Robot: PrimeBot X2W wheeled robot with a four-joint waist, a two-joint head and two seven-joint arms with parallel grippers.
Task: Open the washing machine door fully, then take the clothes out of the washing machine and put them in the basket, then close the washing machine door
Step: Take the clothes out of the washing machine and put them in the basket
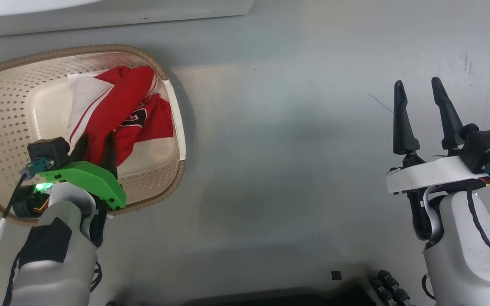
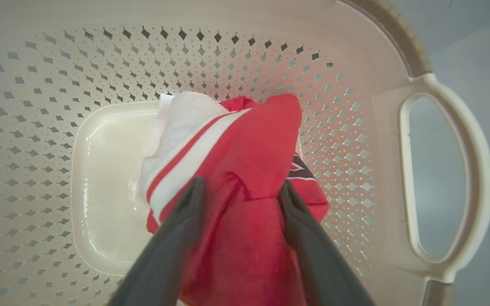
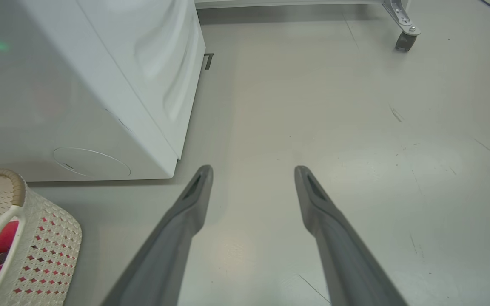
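Note:
The clothes (image 1: pixel 117 110), red with white stripes and a dark emblem, lie in the cream basket (image 1: pixel 7 106) on the floor at the left. My left gripper (image 1: pixel 96 146) reaches down into the basket. In the left wrist view its fingers (image 2: pixel 185 221) stand apart with the red clothes (image 2: pixel 245 161) bulging between them, above the basket's perforated wall (image 2: pixel 185 55). My right gripper (image 1: pixel 418 85) hangs open over bare floor at the right, holding nothing (image 3: pixel 253 170). The white washing machine (image 3: pixel 79 85) stands behind the basket (image 3: pixel 45 255). The washing machine door is out of view.
The washing machine's white edge (image 1: pixel 100 17) runs along the top of the head view. A castor wheel (image 3: pixel 405 40) of a frame stands far off on the grey floor. My dark base (image 1: pixel 270 297) shows at the bottom.

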